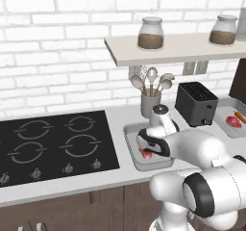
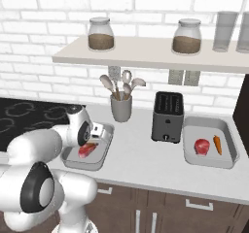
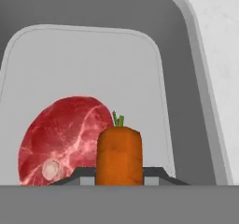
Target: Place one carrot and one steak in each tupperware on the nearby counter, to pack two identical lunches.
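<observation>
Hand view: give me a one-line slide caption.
Gripper shut on a carrot, held over a tupperware with a steak already inside.

Bright, even, rendered light; faint soft shadows under the shelf [image 2: 146, 57]; sharp, no glare or blur.

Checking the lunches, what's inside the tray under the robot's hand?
A steak lies in the tupperware; the gripper holds a carrot over it. The arm hides part of the tray's far side.
</observation>
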